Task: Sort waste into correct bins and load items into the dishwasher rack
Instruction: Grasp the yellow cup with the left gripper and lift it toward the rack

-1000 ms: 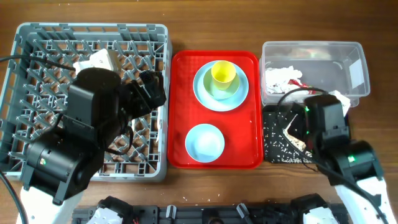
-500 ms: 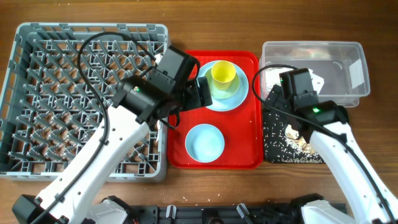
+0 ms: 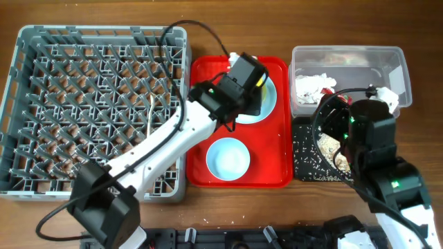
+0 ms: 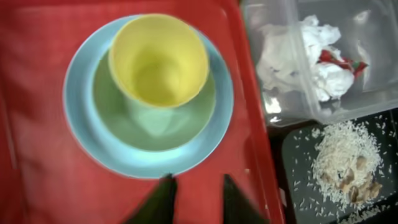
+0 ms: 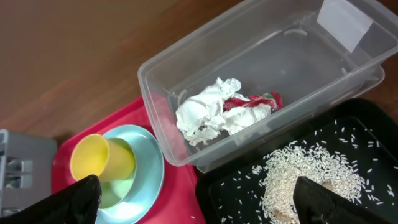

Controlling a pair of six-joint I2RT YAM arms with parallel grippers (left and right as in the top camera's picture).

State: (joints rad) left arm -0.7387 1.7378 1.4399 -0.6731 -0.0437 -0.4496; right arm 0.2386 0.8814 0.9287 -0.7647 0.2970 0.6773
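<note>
A yellow cup (image 4: pixel 158 59) stands upright in a pale green bowl (image 4: pixel 180 130) on a light blue plate (image 4: pixel 93 149) at the back of the red tray. My left gripper (image 4: pixel 196 180) hangs just in front of the plate, its jaws narrowed to a small gap with only red tray between them. In the overhead view the left wrist covers most of the cup. A second bowl (image 3: pixel 228 158) sits nearer the front. The clear tub (image 5: pixel 249 50) holds a crumpled napkin (image 5: pixel 205 112) and a red wrapper (image 5: pixel 261 99). Rice (image 5: pixel 311 174) lies in the black tray (image 5: pixel 373 137). My right gripper (image 5: pixel 199 199) is wide open above it, holding nothing.
The grey dishwasher rack (image 3: pixel 97 104) fills the left side, with a thin white utensil (image 3: pixel 151 114) lying among its pegs. The red tray (image 3: pixel 239 176) sits between the rack and the bins. The tub (image 3: pixel 346 76) stands behind the black tray (image 3: pixel 308 155).
My left arm has swung right from over the rack to the plate and cup on the red tray, and its jaws have narrowed. The right arm reached toward the tub, then drew back.
</note>
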